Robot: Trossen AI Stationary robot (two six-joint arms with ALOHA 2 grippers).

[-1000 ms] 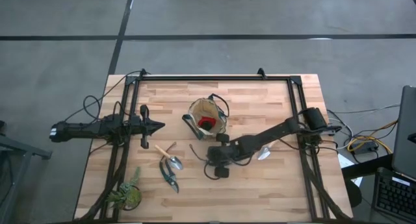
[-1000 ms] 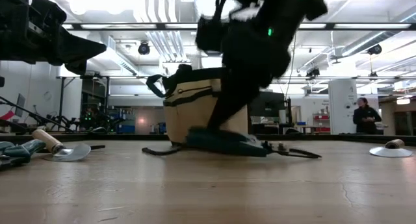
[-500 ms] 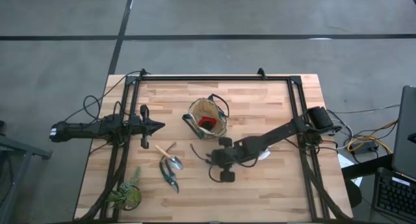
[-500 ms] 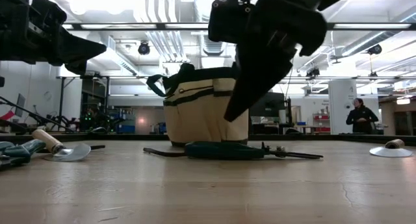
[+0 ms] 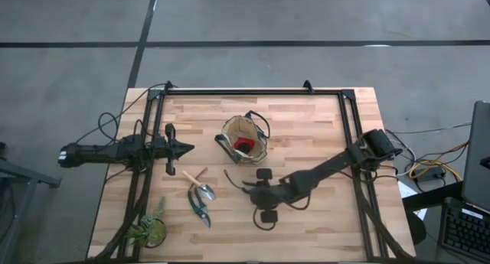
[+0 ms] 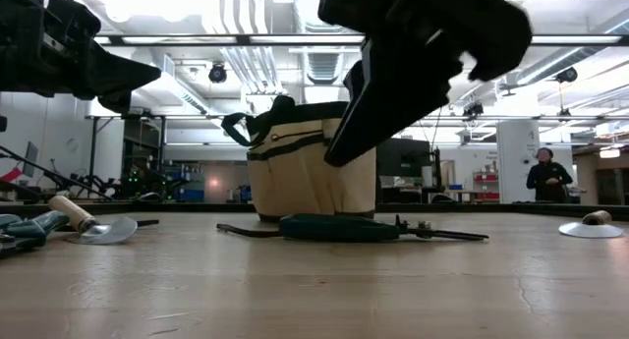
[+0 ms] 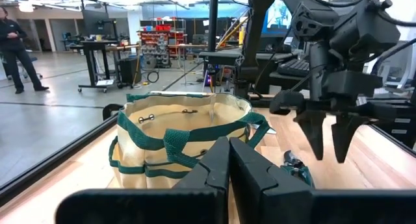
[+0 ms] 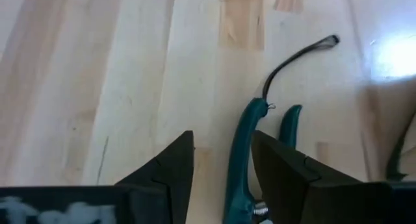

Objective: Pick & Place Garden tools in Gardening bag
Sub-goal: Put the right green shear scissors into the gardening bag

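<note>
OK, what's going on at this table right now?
A two-arm robot is packing garden tools into a bag. The right gripper hangs open over teal-handled shears lying on the table in front of the bag, not gripping them. A red item is already in the bag. A trowel and more shears lie by a leafy plant on the left side. The left gripper waits shut at the left edge.

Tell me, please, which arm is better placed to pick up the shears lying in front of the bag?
The right: its open gripper hovers directly over the teal-handled shears. The left gripper is shut, waiting near the table's left edge.
</note>
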